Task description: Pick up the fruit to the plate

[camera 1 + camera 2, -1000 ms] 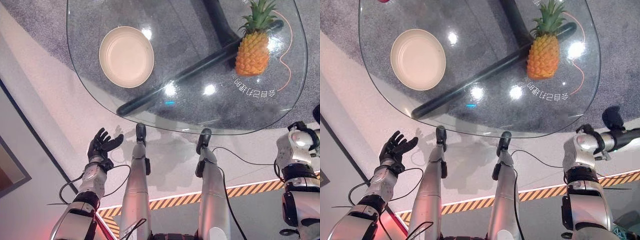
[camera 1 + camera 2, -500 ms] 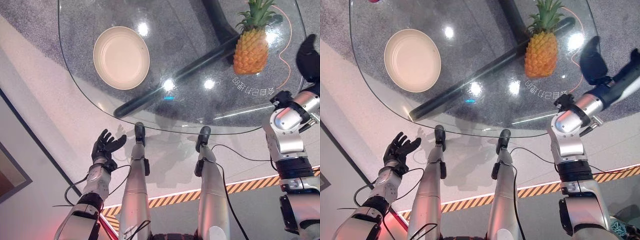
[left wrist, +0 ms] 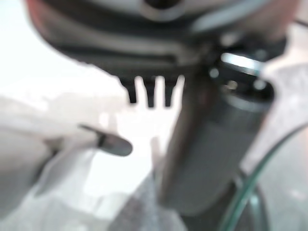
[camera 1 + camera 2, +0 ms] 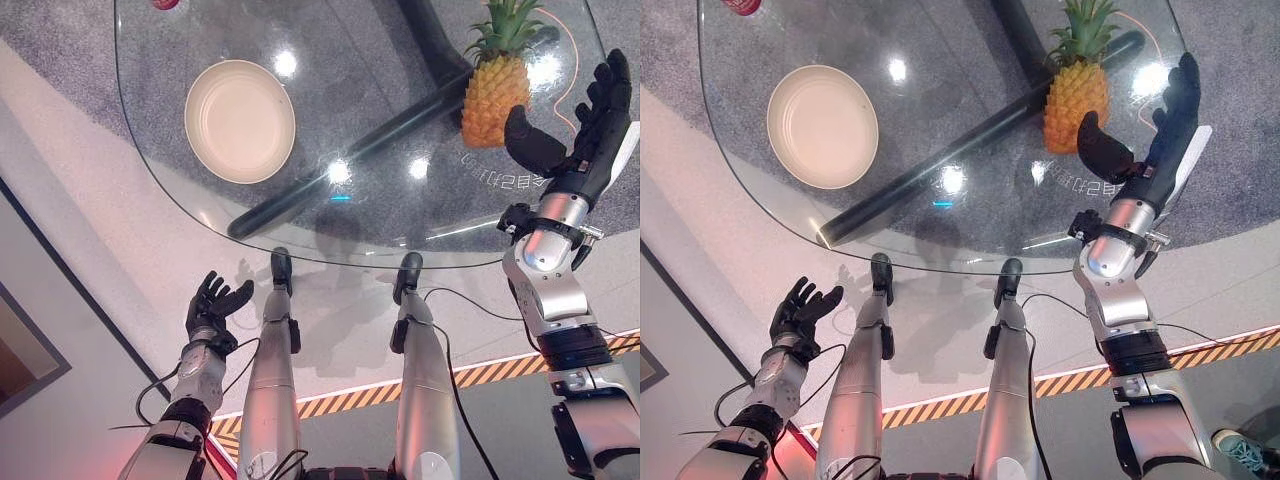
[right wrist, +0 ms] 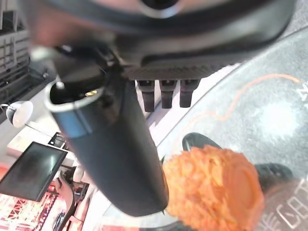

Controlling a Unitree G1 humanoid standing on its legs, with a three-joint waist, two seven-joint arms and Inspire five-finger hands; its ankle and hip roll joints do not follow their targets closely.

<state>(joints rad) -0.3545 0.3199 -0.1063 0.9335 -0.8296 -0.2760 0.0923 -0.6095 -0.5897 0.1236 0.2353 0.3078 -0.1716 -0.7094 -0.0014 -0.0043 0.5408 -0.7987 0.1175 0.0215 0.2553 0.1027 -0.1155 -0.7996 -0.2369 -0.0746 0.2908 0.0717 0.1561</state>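
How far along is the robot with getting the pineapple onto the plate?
Nothing is done yet: the pineapple stands on the glass table, and the plate is bare. In hand: the open right hand beside the pineapple. Left: grasp, carry, place.

Right hand raised high, fingers straight and thumb spread, left hand low, fingers spread
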